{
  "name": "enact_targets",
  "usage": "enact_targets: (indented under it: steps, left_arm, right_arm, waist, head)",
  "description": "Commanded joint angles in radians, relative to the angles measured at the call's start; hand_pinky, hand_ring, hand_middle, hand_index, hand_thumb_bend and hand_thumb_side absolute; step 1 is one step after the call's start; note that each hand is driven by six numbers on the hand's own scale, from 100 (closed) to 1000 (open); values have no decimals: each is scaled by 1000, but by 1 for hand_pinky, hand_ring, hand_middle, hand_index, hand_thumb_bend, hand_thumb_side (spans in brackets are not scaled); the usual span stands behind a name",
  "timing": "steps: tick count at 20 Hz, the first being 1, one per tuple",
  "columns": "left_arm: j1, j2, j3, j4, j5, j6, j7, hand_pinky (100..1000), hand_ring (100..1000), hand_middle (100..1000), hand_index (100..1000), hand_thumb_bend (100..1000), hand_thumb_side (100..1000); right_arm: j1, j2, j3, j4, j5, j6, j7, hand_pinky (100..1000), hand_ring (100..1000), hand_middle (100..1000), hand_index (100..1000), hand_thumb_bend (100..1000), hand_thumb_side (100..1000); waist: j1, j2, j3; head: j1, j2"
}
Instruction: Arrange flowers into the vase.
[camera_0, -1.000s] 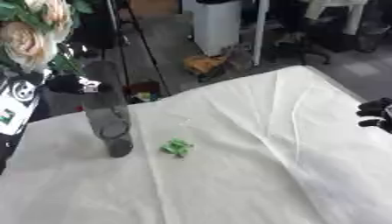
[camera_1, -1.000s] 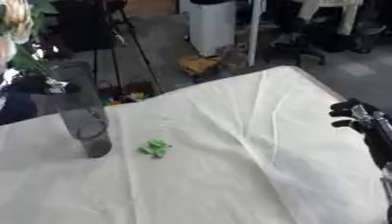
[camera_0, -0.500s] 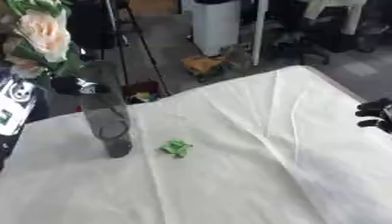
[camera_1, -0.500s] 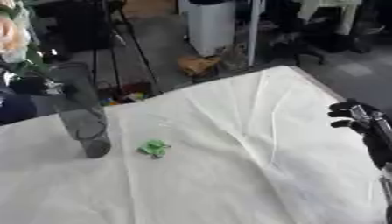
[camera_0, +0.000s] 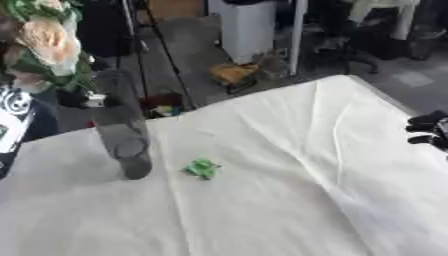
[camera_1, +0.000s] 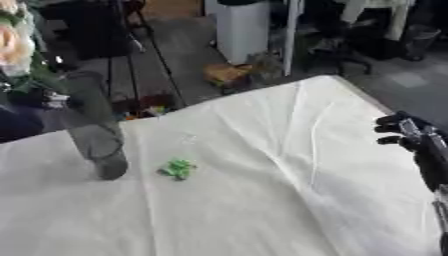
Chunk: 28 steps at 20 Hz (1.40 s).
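Note:
A tall grey translucent vase (camera_0: 122, 131) stands upright on the white tablecloth (camera_0: 262, 200) at the left. A bunch of cream and peach flowers (camera_0: 48, 42) with green leaves hangs above and left of the vase mouth. My left hand (camera_1: 33, 95) shows as a dark shape at the bunch's stems, just left of the vase top, shut on them and partly hidden by leaves. My right hand (camera_1: 404, 132) rests at the table's right edge with relaxed fingers and holds nothing.
A small green leafy scrap (camera_0: 202, 168) lies on the cloth just right of the vase foot. Beyond the table's far edge are a tripod (camera_0: 144, 45), a white bin (camera_0: 249, 27), chairs and clutter on the floor.
The flower bunch is still about where it was, above and left of the vase mouth. The vase, the green scrap and my right hand have stayed where they were.

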Motion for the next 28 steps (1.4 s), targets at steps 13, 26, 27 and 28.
enact_targets:
  steps: [13,26,27,28]
  left_arm:
    - [-2,48,9,-16,-5,-19,-27,866,841,749,845,1000,803]
    - [6,57,11,-16,20,-12,-21,864,837,743,847,1000,808]
    - [6,58,10,-15,21,-11,-20,863,837,743,848,1000,808]
    - [7,58,10,-14,21,-10,-18,863,837,744,848,1000,808]
  right_arm:
    - [-7,-11,-8,-27,9,5,-2,652,731,679,689,100,869]
    - [-7,-9,-9,-26,13,7,-3,650,731,680,690,100,868]
    - [-7,-9,-9,-26,13,7,-3,650,731,680,690,100,868]
    - [-7,-9,-10,-26,13,7,-3,650,731,680,690,100,868]
  waist:
    - [-11,-24,12]
    - [-16,-26,15]
    - [-16,-26,15]
    - [-16,-25,15]
  head:
    - [-14,2]
    - [-19,0]
    - [-19,0]
    - [-19,0]
